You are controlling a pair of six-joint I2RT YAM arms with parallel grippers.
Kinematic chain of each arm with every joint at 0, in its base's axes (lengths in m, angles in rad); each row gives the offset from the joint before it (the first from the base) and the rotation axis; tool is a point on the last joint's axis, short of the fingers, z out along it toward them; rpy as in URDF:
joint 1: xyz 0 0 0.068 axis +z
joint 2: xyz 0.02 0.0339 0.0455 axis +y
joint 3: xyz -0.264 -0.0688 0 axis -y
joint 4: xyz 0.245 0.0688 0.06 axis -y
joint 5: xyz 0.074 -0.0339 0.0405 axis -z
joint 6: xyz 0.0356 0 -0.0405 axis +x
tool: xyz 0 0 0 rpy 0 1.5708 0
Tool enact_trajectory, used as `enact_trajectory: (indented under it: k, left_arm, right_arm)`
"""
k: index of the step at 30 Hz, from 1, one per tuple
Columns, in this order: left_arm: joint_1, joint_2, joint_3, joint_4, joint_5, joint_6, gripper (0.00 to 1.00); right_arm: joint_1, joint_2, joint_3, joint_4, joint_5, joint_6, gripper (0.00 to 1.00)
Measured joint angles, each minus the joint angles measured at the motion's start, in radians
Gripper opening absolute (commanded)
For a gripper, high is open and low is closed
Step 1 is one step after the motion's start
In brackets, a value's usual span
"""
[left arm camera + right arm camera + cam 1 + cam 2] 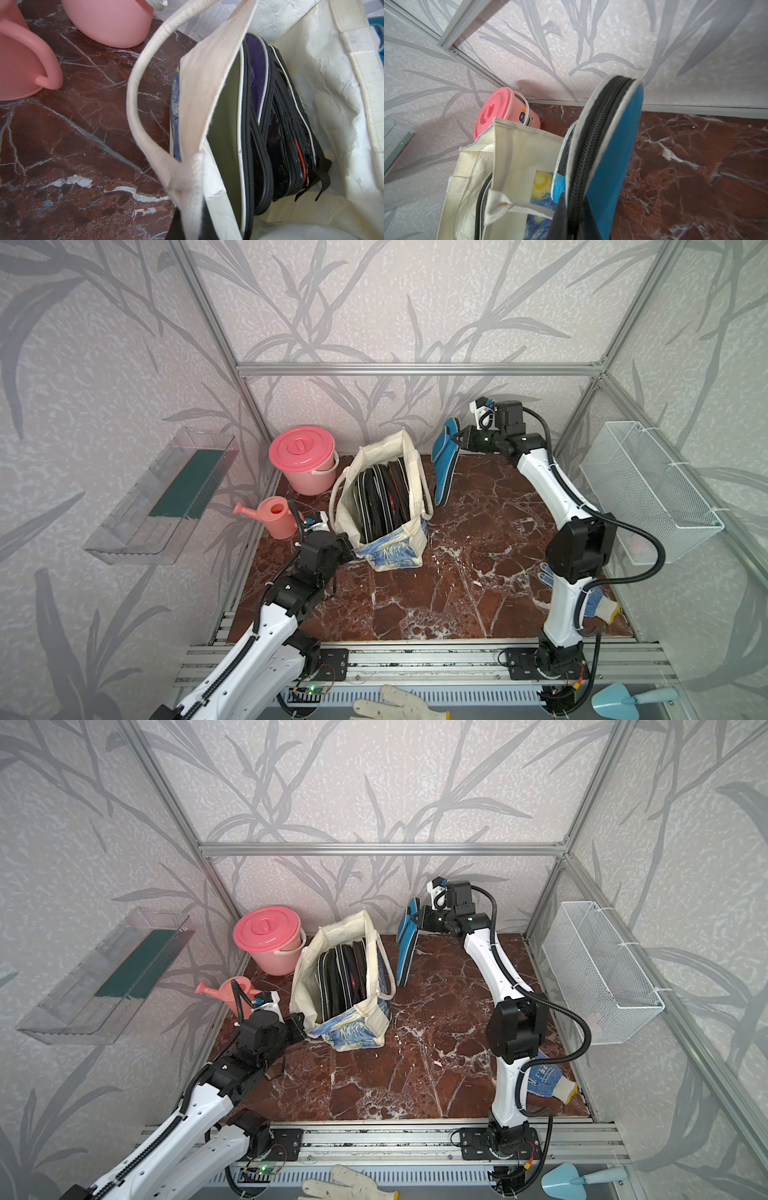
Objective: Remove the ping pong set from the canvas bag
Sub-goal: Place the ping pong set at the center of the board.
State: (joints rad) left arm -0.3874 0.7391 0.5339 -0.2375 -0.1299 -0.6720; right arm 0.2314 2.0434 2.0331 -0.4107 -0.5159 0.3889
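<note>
The right tool (458,438) is clamped tight on the top edge of a teal case (444,464). The case hangs upright outside the bag (392,556), just beside its right wall. The left tool (348,549) is closed on the bag's rim at the near left corner. The other cases (270,124), olive, purple and black, stand on edge inside the bag. The bag sits on the worktop (478,572) near a pink bucket (301,456).
</note>
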Motion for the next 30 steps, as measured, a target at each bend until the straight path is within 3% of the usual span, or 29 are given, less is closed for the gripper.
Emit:
enact_trajectory:
  k: [7,16,21,30]
  left_arm:
    - [0.0,0.0,0.0,-0.002,0.0,0.0,0.0]
    - [0.0,0.0,0.0,-0.002,0.001,0.002,0.0]
    - [0.0,0.0,0.0,-0.003,0.001,0.005,0.0]
    - [0.0,0.01,0.0,0.002,0.001,0.007,0.0]
  right_arm:
    - [-0.002,0.196,0.042,0.183,-0.091,0.085,0.0]
    - [-0.02,0.408,0.18,0.256,-0.14,0.162,0.0]
    - [-0.046,0.416,0.182,0.23,-0.126,0.152,0.0]
    - [-0.087,0.47,0.284,-0.01,0.005,0.031,0.0]
